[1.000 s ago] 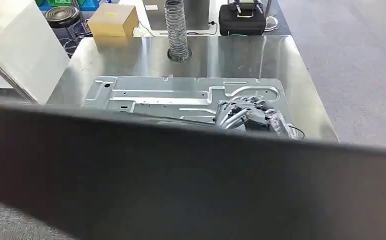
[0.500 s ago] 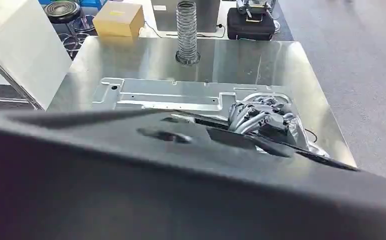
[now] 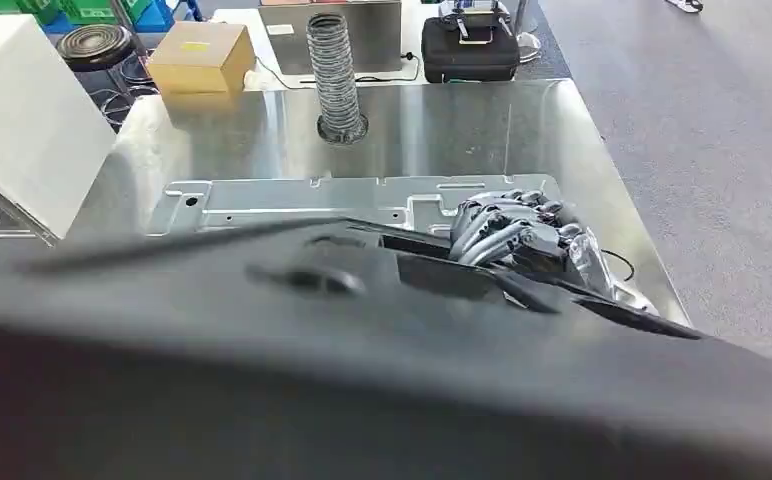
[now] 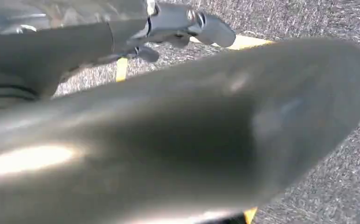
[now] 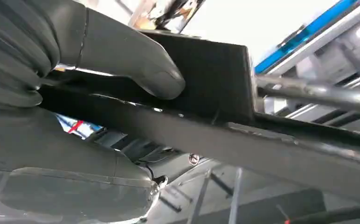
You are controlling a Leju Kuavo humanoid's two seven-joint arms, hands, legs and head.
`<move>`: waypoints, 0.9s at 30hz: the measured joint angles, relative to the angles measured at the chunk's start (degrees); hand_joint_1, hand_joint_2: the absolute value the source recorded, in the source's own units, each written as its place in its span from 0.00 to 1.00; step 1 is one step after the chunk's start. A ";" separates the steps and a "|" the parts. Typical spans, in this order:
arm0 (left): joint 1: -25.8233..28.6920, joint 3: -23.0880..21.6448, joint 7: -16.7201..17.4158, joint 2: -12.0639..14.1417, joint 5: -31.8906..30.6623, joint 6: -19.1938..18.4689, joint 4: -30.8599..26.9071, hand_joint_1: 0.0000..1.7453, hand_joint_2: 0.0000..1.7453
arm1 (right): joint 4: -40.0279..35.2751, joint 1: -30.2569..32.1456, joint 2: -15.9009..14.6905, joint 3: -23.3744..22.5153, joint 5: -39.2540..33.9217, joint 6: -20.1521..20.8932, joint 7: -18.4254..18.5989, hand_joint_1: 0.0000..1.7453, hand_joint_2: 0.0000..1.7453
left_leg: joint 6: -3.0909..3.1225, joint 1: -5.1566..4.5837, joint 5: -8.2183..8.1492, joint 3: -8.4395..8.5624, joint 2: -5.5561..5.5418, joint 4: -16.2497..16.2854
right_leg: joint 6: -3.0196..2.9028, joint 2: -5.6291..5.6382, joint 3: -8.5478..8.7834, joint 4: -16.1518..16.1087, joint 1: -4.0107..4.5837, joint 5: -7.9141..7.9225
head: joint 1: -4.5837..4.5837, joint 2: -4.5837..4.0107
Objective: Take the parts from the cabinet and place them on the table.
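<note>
A long, narrow dark bar (image 3: 382, 340) fills the near part of the head view. The right hand (image 3: 518, 232) grips its far edge, fingers curled over the top and thumb pressed underneath. The left hand is open. Behind lies a flat metal plate (image 3: 292, 203) on the shiny table (image 3: 462, 130). Farther back stand a ribbed hose (image 3: 334, 72) and a cardboard box (image 3: 202, 55).

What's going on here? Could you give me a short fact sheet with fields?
Setting: steel table seen from the robot's head
On table: flat metal plate, coiled hose standing upright behind it
Being carried: long, narrow dark bar, filling the near foreground above the table
Right hand: grips the bar's edge, thumb pressed on it
Left hand: open
Beyond table: cardboard box, black case
</note>
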 joint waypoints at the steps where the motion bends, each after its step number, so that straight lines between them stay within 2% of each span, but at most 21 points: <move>1: -0.04 0.00 -0.02 0.00 0.02 0.00 0.00 0.00 0.00 | -0.02 -0.01 -0.02 0.00 1.12 -0.81 0.61 1.00 1.00 | 0.15 0.01 2.96 1.07 0.00 -3.48 | 0.08 0.03 0.58 0.01 0.00 -0.32 | -0.02 0.00; 3: -0.05 0.00 -0.07 0.00 0.15 0.22 0.02 0.00 0.00 | -0.17 -0.03 -0.09 -0.04 3.46 -2.87 2.67 1.00 1.00 | 0.81 -0.02 9.70 5.29 -0.01 -14.42 | 0.36 0.04 1.91 -0.01 0.03 -1.19 | 0.00 0.00; 4: -0.07 0.00 -0.09 0.00 0.28 0.41 0.17 0.00 0.00 | -0.15 -0.01 -0.24 -0.04 5.68 -4.49 4.23 1.00 1.00 | 1.21 -0.24 9.85 6.65 -0.10 -16.88 | 0.61 0.04 2.26 -0.14 0.13 -1.50 | 0.09 0.00; 5: -0.10 0.02 -0.09 -0.02 0.35 0.74 0.24 0.00 0.00 | -0.15 -0.01 -0.46 -0.04 8.31 -6.28 5.82 1.00 1.00 | 1.52 -0.54 9.66 6.96 -0.04 -18.03 | 0.94 0.18 2.18 0.00 0.33 -1.67 | 0.04 0.00; 8: 0.13 0.02 -0.24 -0.15 0.48 1.75 0.28 0.00 0.00 | -1.04 2.06 -1.94 -0.63 17.44 -12.40 12.94 1.00 1.00 | 2.33 -0.60 9.40 6.85 -0.13 -18.07 | 1.99 -0.08 2.42 -0.70 0.21 -1.78 | 0.15 0.00; 9: 0.31 0.02 -0.41 -0.36 0.48 1.92 0.28 0.00 0.00 | -1.79 3.05 -2.90 -0.98 20.85 -13.83 15.91 1.00 1.00 | 2.80 0.12 9.76 7.35 -0.06 -19.01 | 2.36 -0.24 2.61 -0.50 0.36 -2.22 | 0.13 0.00; 10: 0.41 0.02 -0.55 -0.48 0.48 1.97 0.28 0.00 0.00 | -1.97 3.60 -3.65 -1.20 22.83 -14.56 17.67 1.00 1.00 | 2.93 -0.08 9.78 7.69 -0.16 -19.38 | 2.63 -0.25 2.17 0.82 0.29 -2.93 | 0.20 0.00; 11: 0.43 0.02 -0.65 -0.57 0.48 2.01 0.28 0.00 0.00 | -2.03 3.64 -4.74 -1.51 25.08 -15.01 19.61 1.00 1.00 | 3.19 -0.09 9.69 7.66 -0.10 -19.40 | 2.71 -0.24 0.35 4.11 0.16 -4.71 | 0.59 0.00; 13: 0.32 -0.04 -0.85 -0.66 0.48 1.99 0.28 0.00 0.00 | -1.31 3.05 -5.68 -1.75 29.62 -14.68 23.26 1.00 1.00 | 3.39 -0.21 9.55 7.61 -0.03 -19.34 | 2.93 -0.25 -5.23 13.85 0.09 -8.46 | 0.63 0.00; 14: 0.24 -0.29 -0.87 -0.68 0.48 1.90 0.28 0.00 0.00 | 0.54 1.18 -6.03 -1.66 32.42 -13.76 25.30 1.00 1.00 | 3.47 -0.27 9.45 7.64 0.08 -19.25 | 2.95 -0.26 -7.34 16.98 0.04 -8.81 | 0.66 0.00; 15: 0.01 -0.64 -0.85 -0.68 0.46 1.70 0.28 0.00 0.00 | 3.69 -1.45 -6.32 -1.40 35.37 -12.38 27.24 1.00 1.00 | 3.42 -0.32 9.37 7.65 0.19 -19.12 | 2.98 -0.29 -8.05 17.16 -0.03 -7.73 | 0.59 0.00; 16: -0.34 -0.96 -0.83 -0.68 0.46 1.44 0.28 0.00 0.00 | 7.84 -4.48 -6.58 -1.18 37.86 -10.94 28.72 1.00 1.00 | 3.36 -0.32 9.29 7.70 0.25 -18.99 | 2.92 -0.31 -7.35 14.60 -0.09 -5.27 | 0.63 0.00; 17: -0.75 -1.33 -0.76 -0.68 0.46 1.14 0.28 0.00 0.00 | 11.41 -7.42 -6.64 -1.00 39.90 -9.28 29.46 1.00 1.00 | 3.31 -0.32 9.21 7.72 0.23 -18.81 | 2.79 -0.31 -5.63 10.32 -0.10 -2.43 | 0.63 0.00; 18: -1.04 -1.57 -0.63 -0.66 0.46 0.66 0.28 0.00 0.00 | 16.48 -11.24 -6.64 -0.40 42.50 -7.04 29.72 1.00 1.00 | 3.11 -0.33 9.08 7.71 0.14 -18.53 | 2.56 -0.30 -3.28 4.70 -0.12 0.47 | 0.81 0.00; 19: -1.22 -1.71 -0.61 -0.63 0.46 0.35 0.28 0.00 0.00 | 20.47 -15.15 -6.60 0.51 44.15 -5.72 29.57 1.00 1.00 | 2.90 -0.46 8.95 7.44 0.11 -18.28 | 2.28 -0.30 -1.88 1.13 -0.09 1.06 | 0.92 0.00; 20: -1.46 -1.92 -0.61 -0.59 0.46 0.06 0.28 0.00 0.00 | 24.52 -18.57 -6.29 1.49 45.99 -4.76 29.20 1.00 1.00 | 2.57 -0.88 8.73 7.07 0.07 -17.72 | 2.13 -0.32 -1.96 0.81 0.11 1.06 | 0.87 0.00; 23: -1.70 -2.95 -0.59 -0.31 0.46 -0.63 0.28 0.00 0.00 | 38.22 -25.85 -3.38 5.10 53.16 -5.16 28.32 1.00 1.00 | 1.64 -0.65 9.12 7.07 0.10 -18.14 | 1.23 -0.26 -2.24 0.81 0.37 1.30 | 0.87 0.00; 24: -1.84 -3.04 -0.59 -0.13 0.46 -0.72 0.28 0.00 0.00 | 41.32 -27.04 -2.51 6.19 53.99 -5.60 28.32 1.00 1.00 | 1.32 -0.60 8.81 6.81 0.05 -17.82 | 0.77 -0.35 -2.01 0.40 -0.08 1.60 | 0.85 0.00; 25: -1.88 -3.17 -0.63 -0.15 0.46 -0.83 0.28 0.00 0.00 | 43.52 -27.88 -1.75 7.01 54.63 -5.53 28.30 1.00 1.00 | 0.89 -0.49 7.88 6.39 0.10 -16.53 | 0.60 -0.46 -1.94 0.32 -0.08 1.63 | 0.77 0.00; 26: -1.87 -3.37 -0.79 -0.15 0.46 -0.87 0.28 0.00 0.00 | 45.51 -28.83 -0.98 7.87 55.63 -5.15 28.08 1.00 1.00 | 0.50 -0.37 6.01 4.92 0.11 -13.31 | 0.28 -0.56 -1.96 0.33 -0.09 1.59 | 0.63 0.00; 27: -1.82 -3.52 -0.98 -0.09 0.46 -0.90 0.28 0.00 0.00 | 47.98 -29.82 -0.03 9.24 57.04 -4.57 27.48 1.00 1.00 | 0.17 -0.25 3.84 2.64 0.12 -8.54 | 0.13 -0.55 -1.95 0.33 -0.02 1.55 | 0.70 0.00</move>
